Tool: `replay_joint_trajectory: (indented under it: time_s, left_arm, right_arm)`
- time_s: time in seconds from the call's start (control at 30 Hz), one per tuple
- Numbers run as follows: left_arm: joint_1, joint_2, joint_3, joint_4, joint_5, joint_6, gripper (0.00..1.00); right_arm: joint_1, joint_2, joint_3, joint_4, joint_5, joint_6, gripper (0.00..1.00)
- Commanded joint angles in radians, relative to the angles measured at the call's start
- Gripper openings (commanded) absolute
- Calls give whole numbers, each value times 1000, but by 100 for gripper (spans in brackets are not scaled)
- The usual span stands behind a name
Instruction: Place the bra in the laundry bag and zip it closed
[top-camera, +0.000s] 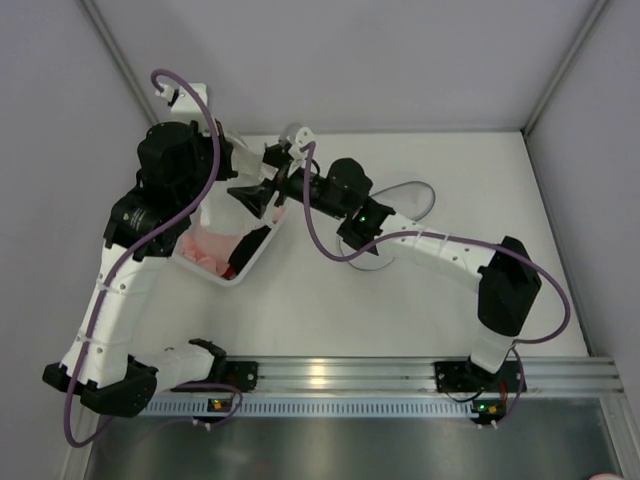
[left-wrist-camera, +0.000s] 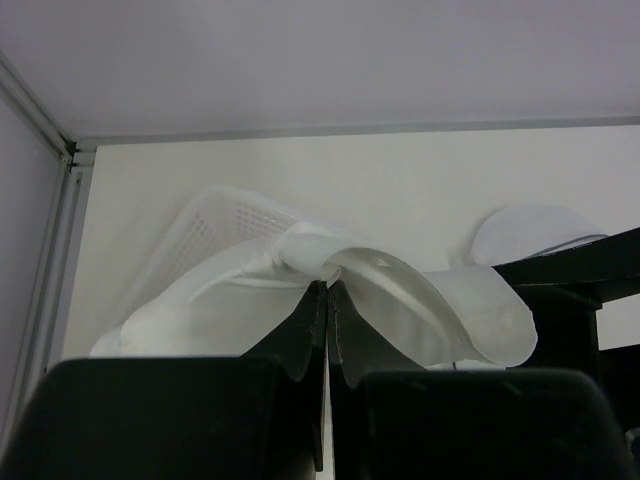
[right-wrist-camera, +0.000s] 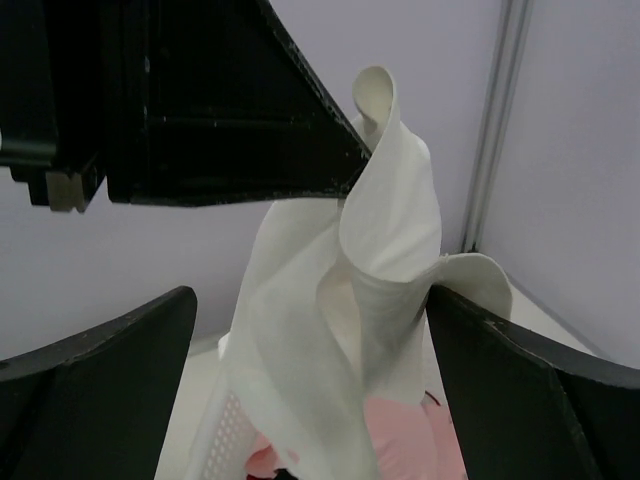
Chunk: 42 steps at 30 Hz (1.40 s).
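We see the bra (right-wrist-camera: 390, 220) hanging in the air directly above the bin (right-wrist-camera: 225, 430), off the table (top-camera: 330, 310). In the right wrist view its long axis runs up and down. A curled end points upward at the top, and the loose folds drop toward the bin's open mouth. In the left wrist view the fabric (left-wrist-camera: 400, 290) drapes to both sides of one pinch point. One lobe falls to the left in front of the bin (left-wrist-camera: 215, 225) and the other to the right.

The left gripper (left-wrist-camera: 328, 300) is clamped on the bra near its middle, fingers pressed together with the cloth between them. From it the garment dangles over the bin.

The right gripper (right-wrist-camera: 312, 300) has its jaws spread wide and holds nothing. One finger stands on each side of the hanging bra, above the bin. We cannot tell whether either finger touches the fabric.

A pink cloth (right-wrist-camera: 400, 440) lies inside the bin, below the bra's lower end.

In the top view the laundry bag (top-camera: 415, 195) lies flat on the table to the right of the bin (top-camera: 215, 275) and apart from it. The right arm partly covers it. The left wrist view shows its round white face and dark rim (left-wrist-camera: 530, 228) beyond the bra's right lobe.
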Motion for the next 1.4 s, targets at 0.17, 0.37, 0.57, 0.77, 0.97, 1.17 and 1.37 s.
replay_joint_trajectory:
  time_s: [0.17, 0.37, 0.57, 0.77, 0.97, 1.17, 1.37]
  left_arm:
    - [-1, -24, -3, 32, 16, -24, 0]
    - [-1, -55, 2, 32, 20, -18, 0]
    - [-1, -64, 6, 34, 37, -18, 0]
    - [0, -69, 8, 34, 46, -18, 0]
    - [0, -44, 0, 34, 22, -13, 0]
    - [-1, -38, 2, 40, 32, -28, 0]
    - [0, -43, 5, 44, 19, -41, 0]
  right_arm:
    - [5, 92, 162, -52, -132, -18, 99]
    - [5, 111, 127, -56, -98, -23, 99]
    - [2, 69, 22, 92, -210, 22, 99]
    - [5, 32, -36, 198, -270, 63, 91]
    - [5, -7, -91, 295, -307, 112, 66]
    - [8, -34, -111, 340, -295, 146, 60]
    - [9, -21, -88, 272, -204, 145, 80]
